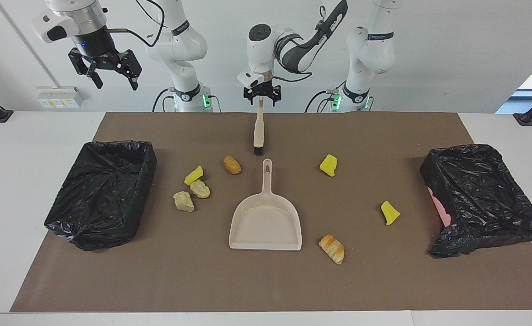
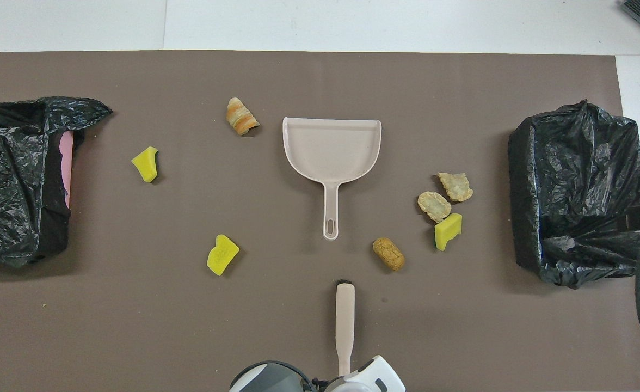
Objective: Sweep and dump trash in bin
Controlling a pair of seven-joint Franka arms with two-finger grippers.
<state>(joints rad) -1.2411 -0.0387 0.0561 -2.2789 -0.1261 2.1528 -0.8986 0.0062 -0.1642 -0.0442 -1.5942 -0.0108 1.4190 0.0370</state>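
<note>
Sweeping not begun: seven trash pieces (image 1: 232, 165) scattered mid-frame, dustpan (image 1: 266, 224) empty, left gripper (image 1: 261, 96) poised at brush (image 1: 258, 131) handle, top centre, grip unclear; right gripper (image 1: 108, 68) open, upper left.

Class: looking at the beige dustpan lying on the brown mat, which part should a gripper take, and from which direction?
Grip the dustpan by its narrow straight handle, coming down from above. It lies flat, handle pointing toward the robots and free of trash. The wide, shallow pan looks too broad to grip.
</note>
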